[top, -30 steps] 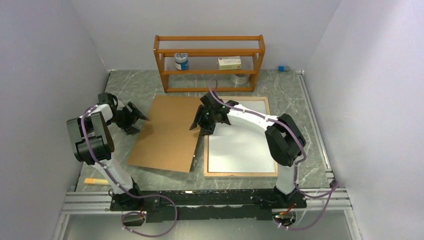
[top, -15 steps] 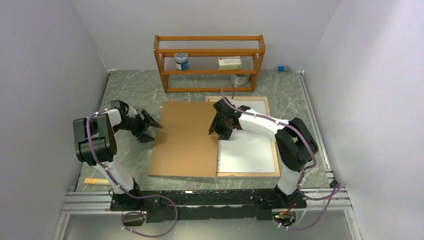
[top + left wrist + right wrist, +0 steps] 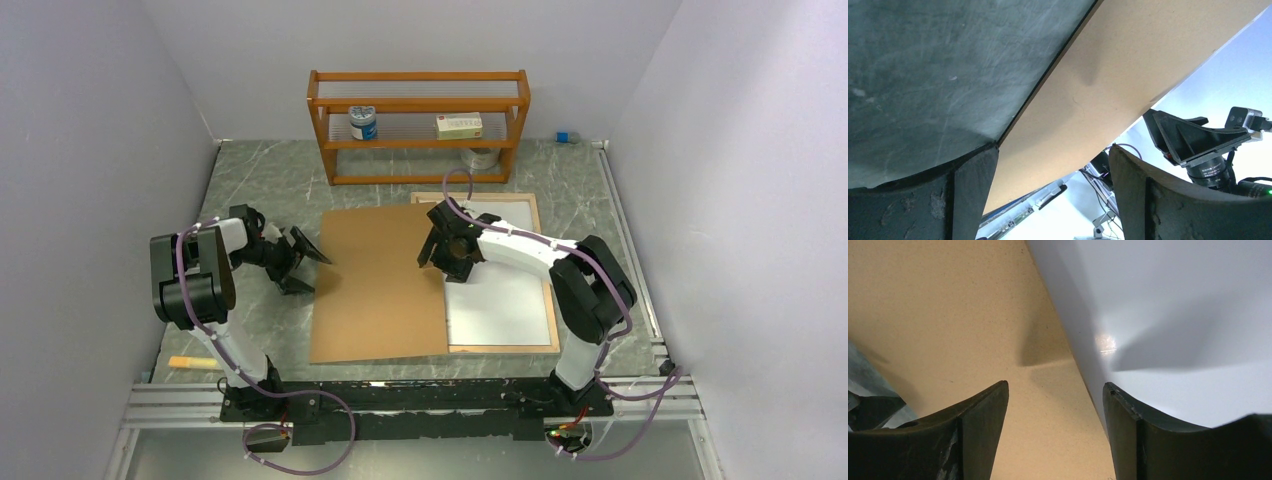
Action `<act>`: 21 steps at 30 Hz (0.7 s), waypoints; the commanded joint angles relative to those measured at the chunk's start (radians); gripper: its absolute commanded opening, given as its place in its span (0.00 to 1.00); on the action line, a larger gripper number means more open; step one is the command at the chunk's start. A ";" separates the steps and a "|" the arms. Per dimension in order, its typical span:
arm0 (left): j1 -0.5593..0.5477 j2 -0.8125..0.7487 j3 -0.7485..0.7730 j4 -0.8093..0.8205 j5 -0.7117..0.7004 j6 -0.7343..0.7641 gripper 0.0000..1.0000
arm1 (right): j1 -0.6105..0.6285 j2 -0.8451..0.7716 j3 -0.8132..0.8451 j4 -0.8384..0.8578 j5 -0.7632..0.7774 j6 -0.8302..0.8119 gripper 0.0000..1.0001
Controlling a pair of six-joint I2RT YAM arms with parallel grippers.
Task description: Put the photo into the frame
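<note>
Thin wood-rimmed picture frame [image 3: 500,348] lies on the right of the grey counter [image 3: 260,175], long axis near-far, beneath the right jaws, which are spread and empty. A flat brown board [image 3: 380,290] overlaps its left side. The left jaws are spread too.

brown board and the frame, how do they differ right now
The board is plain brown all over; the frame has a light wood rim around a white inside. The board lies on top, covering the frame's left part; the frame is underneath. Both are flat rectangles of similar size.
</note>
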 commanded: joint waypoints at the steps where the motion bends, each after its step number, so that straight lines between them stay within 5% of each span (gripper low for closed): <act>1: -0.008 0.042 -0.005 -0.020 -0.099 0.026 0.90 | -0.009 -0.012 0.002 0.017 -0.005 -0.017 0.73; 12: -0.009 0.053 -0.004 -0.015 -0.074 0.030 0.89 | -0.012 -0.019 -0.023 0.200 -0.276 -0.120 0.72; 21: -0.009 0.048 0.006 -0.015 -0.082 0.016 0.86 | -0.022 -0.241 -0.123 0.435 -0.469 -0.311 0.53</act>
